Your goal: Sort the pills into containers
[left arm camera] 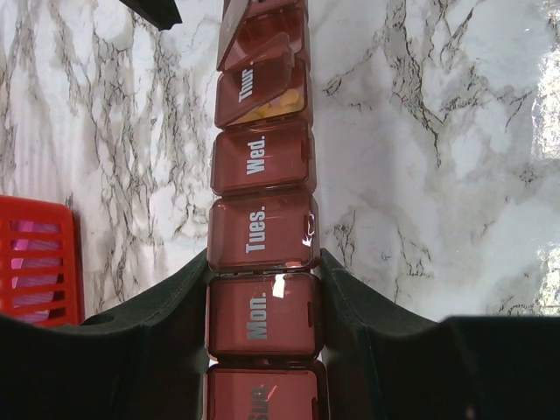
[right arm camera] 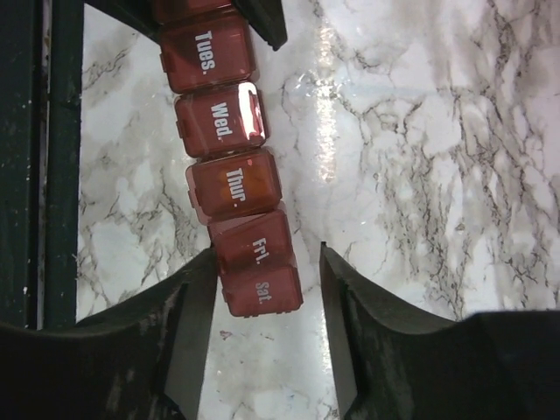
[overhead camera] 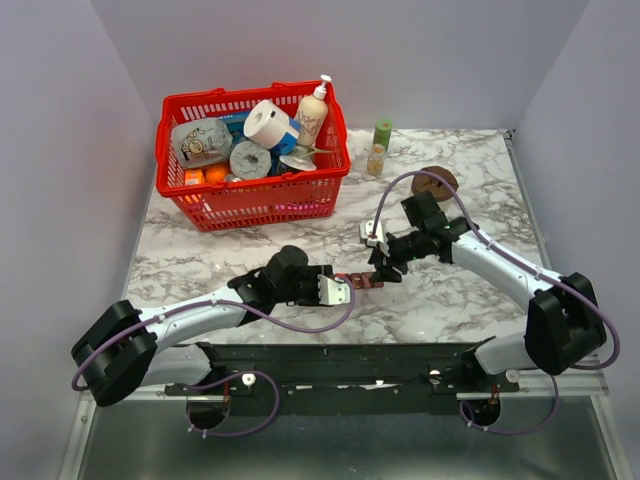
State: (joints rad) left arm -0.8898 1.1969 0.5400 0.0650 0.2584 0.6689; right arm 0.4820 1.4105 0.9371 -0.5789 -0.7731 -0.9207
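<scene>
The lids of the containers [left arm camera: 262, 236] carry white day names. The left wrist view shows "Mon.", "Tues.", "Wed." and "Thur.", with a half-dark "Sun." at the near end. The right wrist view shows "Tues.", "Wed.", "Thur.", "Fri." and "Sat." The strip is dark maroon and half transparent, made of small square boxes joined in one row, and its lids are shiny.

In the left wrist view the "Thur." lid stands tilted up, and under it lie the pills [left arm camera: 271, 107], a few small yellow-amber pieces. The next lid beyond it is also raised.

The strip is held above the marble worktop [overhead camera: 450, 300], on the near side of the red basket [overhead camera: 255, 200] and a little past its right corner, apart from it.

The left claw [left arm camera: 262, 302] grips the strip, with both fingers pressing against the sides of the "Mon." box. The right claw [right arm camera: 267, 289] is spread around the "Fri." and "Sat." end. One finger [right arm camera: 197, 297] is at the strip's edge, and the other has a clear gap.
</scene>
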